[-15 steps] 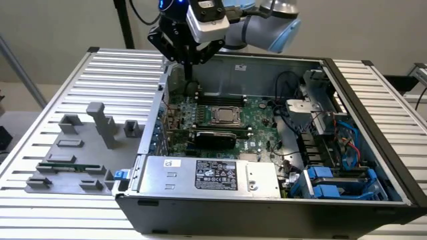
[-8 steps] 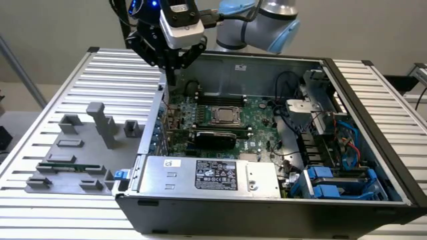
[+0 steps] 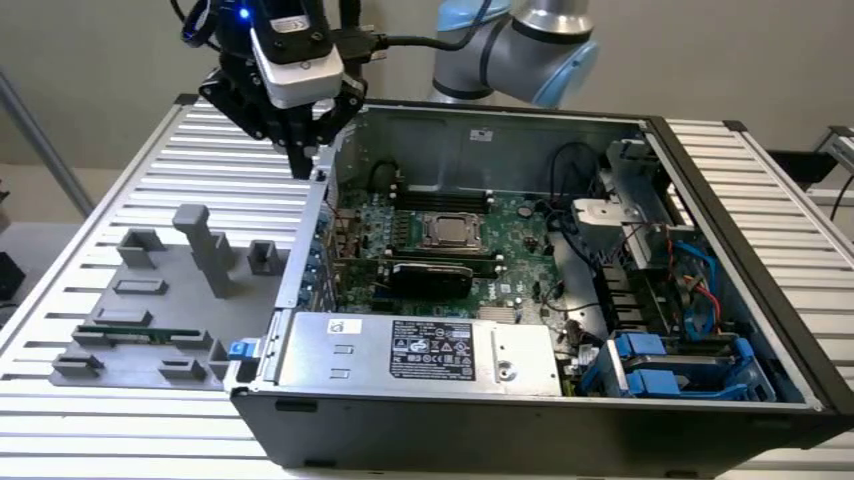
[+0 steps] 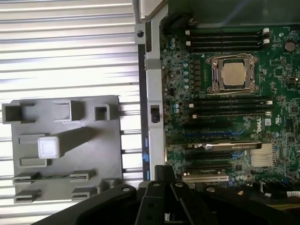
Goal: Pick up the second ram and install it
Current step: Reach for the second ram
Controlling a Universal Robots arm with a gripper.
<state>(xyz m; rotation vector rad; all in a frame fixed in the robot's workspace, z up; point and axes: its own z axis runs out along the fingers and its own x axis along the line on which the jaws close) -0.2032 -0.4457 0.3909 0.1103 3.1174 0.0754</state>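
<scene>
The second ram (image 3: 134,333) is a thin green stick standing on edge between two grey holder blocks on the grey holder plate (image 3: 160,300), at the exterior view's left. In the wrist view it shows as a thin line (image 4: 51,177) on that plate (image 4: 65,136). My gripper (image 3: 302,158) hangs high over the left wall of the open computer case (image 3: 320,230), well behind the ram and apart from it. Its dark fingers (image 4: 154,190) are shut together with nothing between them. Long black memory slots (image 4: 225,40) lie on the green motherboard (image 3: 454,250).
A tall grey post (image 3: 207,245) and several small blocks stand on the holder plate. Inside the case are the processor socket (image 3: 447,232), a silver power supply (image 3: 427,350), cables and blue drive bays (image 3: 667,370). The slatted metal table (image 3: 160,430) surrounds the case.
</scene>
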